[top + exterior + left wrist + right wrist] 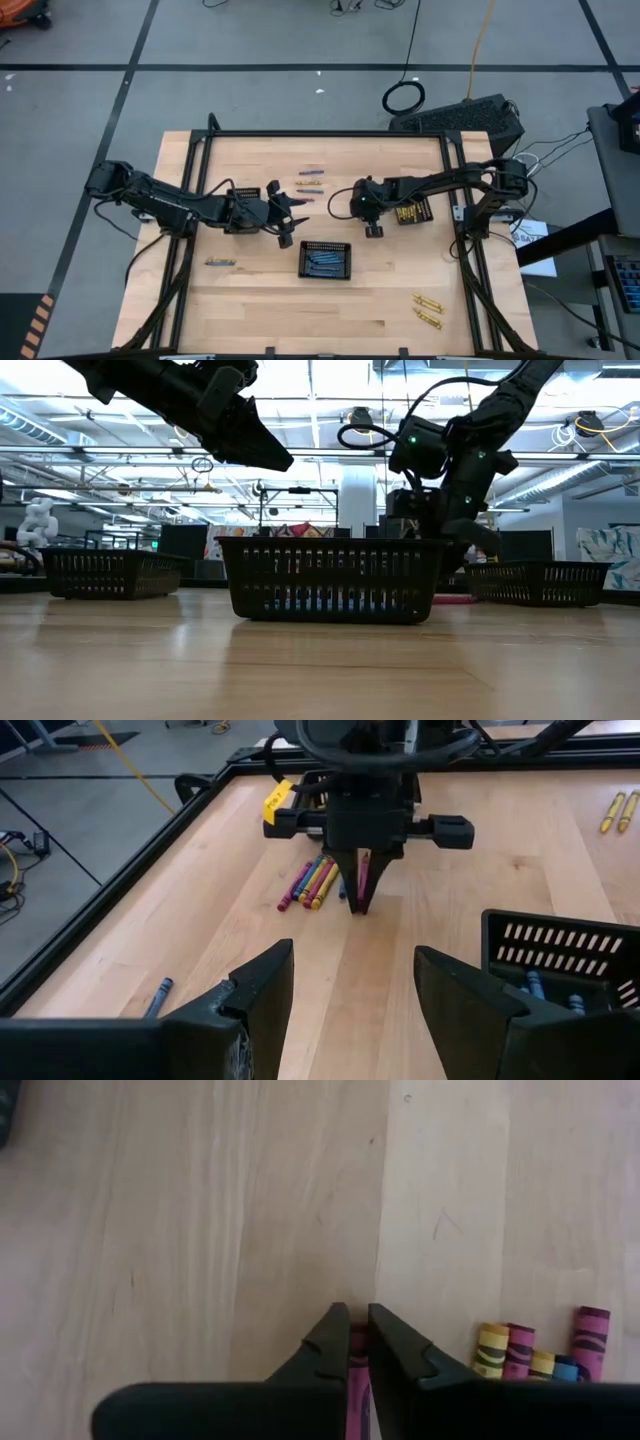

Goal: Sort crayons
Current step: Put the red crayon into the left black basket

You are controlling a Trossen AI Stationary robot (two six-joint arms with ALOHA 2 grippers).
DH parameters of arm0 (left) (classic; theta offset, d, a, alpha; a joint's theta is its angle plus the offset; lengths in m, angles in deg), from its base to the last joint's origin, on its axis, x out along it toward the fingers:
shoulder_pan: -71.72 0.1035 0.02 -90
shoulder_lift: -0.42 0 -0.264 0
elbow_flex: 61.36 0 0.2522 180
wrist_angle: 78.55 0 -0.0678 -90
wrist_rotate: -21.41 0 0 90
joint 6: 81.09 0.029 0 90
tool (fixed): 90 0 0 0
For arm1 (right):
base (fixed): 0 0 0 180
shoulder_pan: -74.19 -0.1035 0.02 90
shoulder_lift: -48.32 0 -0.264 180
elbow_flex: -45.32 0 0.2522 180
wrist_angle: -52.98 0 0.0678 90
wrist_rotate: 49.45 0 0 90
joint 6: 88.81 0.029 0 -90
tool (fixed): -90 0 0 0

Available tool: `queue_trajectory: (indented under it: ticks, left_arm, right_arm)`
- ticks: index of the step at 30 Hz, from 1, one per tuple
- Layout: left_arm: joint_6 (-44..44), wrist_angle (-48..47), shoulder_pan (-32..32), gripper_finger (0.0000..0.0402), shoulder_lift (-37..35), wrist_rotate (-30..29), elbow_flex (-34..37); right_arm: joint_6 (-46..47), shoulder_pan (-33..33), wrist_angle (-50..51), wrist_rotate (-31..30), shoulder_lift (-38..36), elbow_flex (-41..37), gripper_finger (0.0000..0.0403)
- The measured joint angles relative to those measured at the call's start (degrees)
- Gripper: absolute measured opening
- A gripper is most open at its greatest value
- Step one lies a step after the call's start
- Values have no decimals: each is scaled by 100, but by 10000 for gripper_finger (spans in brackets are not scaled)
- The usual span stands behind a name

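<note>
Pinched between the right claw [358, 1342] tips, pink crayon [363, 872] at the counter [250, 290], beside the loose pile [312, 880] (left claw [352, 990] wide, empty): lift straight, avoid nudging neighbours.

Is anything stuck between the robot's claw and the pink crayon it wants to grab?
Nothing visible is. The right gripper is already shut on the pink crayon, which sits directly between its fingers. The other crayons lie beside it on the table, not in the way.
</note>
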Motion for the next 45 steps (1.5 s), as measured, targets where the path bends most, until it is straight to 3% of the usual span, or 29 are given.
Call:
queue_trajectory:
  ticks: [7, 10, 15, 20, 24, 36, 45]
  left_arm:
    - [0, 0, 0, 207, -1, 0, 0]
    - [-2, -3, 0, 207, 0, 0, 0]
    - [2, -30, -11, 207, 0, 0, -2]
    - [395, 213, -11, 207, 147, 107, -2]
    - [984, 900, -15, 207, 551, 316, -4]
    - [1364, 3332, -22, 207, 1437, 1070, -4]
    - [1362, 4063, -21, 207, 1475, 1499, -20]
  right_arm:
    - [282, -178, -273, 143, -768, -1, 3]
    - [312, -254, -1067, 153, -1217, -192, 1]
    - [700, -373, -4214, 611, -1598, -1359, 1]
    - [1398, -596, -8108, 606, -1307, -2406, 1]
    - [1395, -868, -9634, 616, -916, -2485, 0]
    - [697, -1420, -9279, 596, -752, -1519, 0]
    - [480, -1548, -9209, 576, -750, -1400, 0]
